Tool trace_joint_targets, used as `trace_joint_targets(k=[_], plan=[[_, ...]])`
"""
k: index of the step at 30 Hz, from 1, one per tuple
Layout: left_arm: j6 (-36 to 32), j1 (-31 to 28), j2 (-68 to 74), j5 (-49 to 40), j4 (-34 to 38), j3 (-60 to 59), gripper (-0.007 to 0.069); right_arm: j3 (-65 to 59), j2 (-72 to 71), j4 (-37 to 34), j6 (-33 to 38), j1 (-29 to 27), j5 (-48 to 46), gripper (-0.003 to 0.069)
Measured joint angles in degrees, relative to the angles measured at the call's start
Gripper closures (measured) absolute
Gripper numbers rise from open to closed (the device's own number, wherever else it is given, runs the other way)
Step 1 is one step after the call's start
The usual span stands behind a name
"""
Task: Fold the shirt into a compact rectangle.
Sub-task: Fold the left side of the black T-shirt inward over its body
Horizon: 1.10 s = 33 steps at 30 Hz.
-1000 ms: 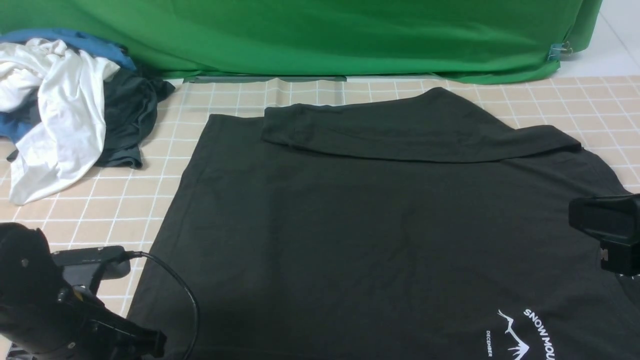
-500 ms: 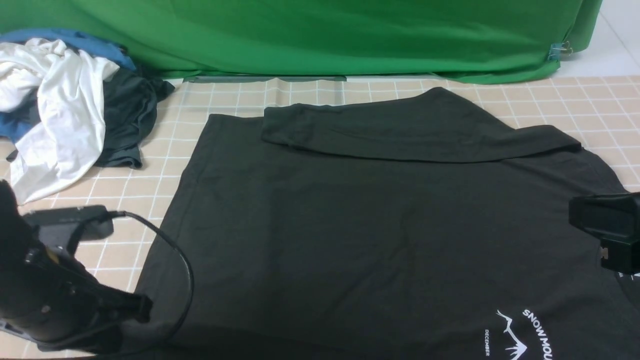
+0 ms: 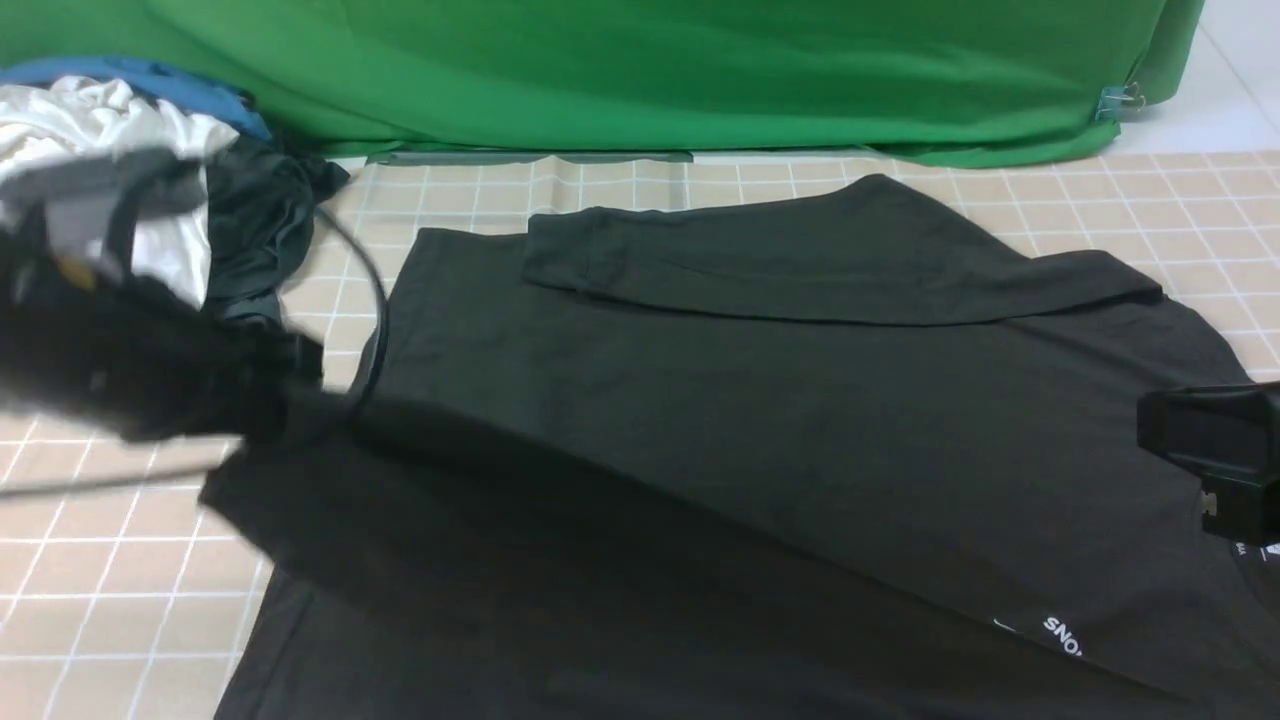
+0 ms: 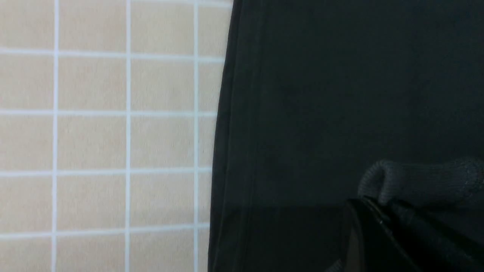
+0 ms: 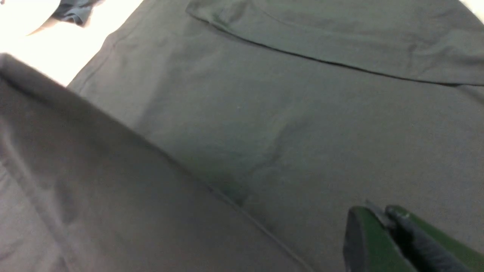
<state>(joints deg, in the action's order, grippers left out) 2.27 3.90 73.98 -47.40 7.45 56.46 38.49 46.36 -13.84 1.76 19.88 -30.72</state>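
Observation:
The black shirt (image 3: 750, 400) lies spread on the checked table, its far sleeve folded in across the back. My left gripper (image 3: 295, 395), blurred and raised at the left, is shut on the shirt's near-left edge and holds it off the table. A taut ridge runs from there toward the white lettering (image 3: 1062, 632). In the left wrist view the jaws (image 4: 372, 202) pinch a ribbed fold of the shirt (image 4: 340, 94). In the right wrist view the right gripper (image 5: 378, 211) stands over the shirt (image 5: 302, 132), fingers nearly together and empty. Only its black wrist housing (image 3: 1215, 460) shows in front.
A pile of white, blue and dark clothes (image 3: 230, 230) lies at the far left, partly behind my left arm. A green backdrop (image 3: 640, 70) hangs along the table's far edge. The beige checked tablecloth (image 3: 100, 600) is bare left of the shirt. A black cable (image 3: 378, 300) loops from the left arm.
My left gripper closed on the shirt's near-left edge, then rose and swung away from the near edge, lifting that side. The lifted layer now covers most of the logo. The right arm stayed put.

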Motion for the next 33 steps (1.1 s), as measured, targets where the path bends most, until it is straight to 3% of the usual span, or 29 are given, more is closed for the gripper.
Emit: trace_joint_targets(k=[6,14,25,28,33], plan=[[-0.1,0.0,6.6,4.2,-1.0,5.6,0.0596,0.0,0.0,0.0,0.0,0.0,0.0,0.0559],[2.5,0.0,16.3,8.1,-7.9,10.7,0.0596,0.0,0.0,0.0,-0.1,0.0,0.0,0.0550],[2.7,0.0,24.5,11.4,-8.8,13.3,0.0589,0.0,0.0,0.0,-0.2,0.0,0.0,0.0534],[2.7,0.0,24.9,12.2,-9.7,13.3,0.0541,0.0,0.0,0.0,-0.2,0.0,0.0,0.0531],[5.1,0.0,24.9,16.0,-12.2,13.6,0.0355,0.0,0.0,0.0,-0.2,0.0,0.0,0.0523]])
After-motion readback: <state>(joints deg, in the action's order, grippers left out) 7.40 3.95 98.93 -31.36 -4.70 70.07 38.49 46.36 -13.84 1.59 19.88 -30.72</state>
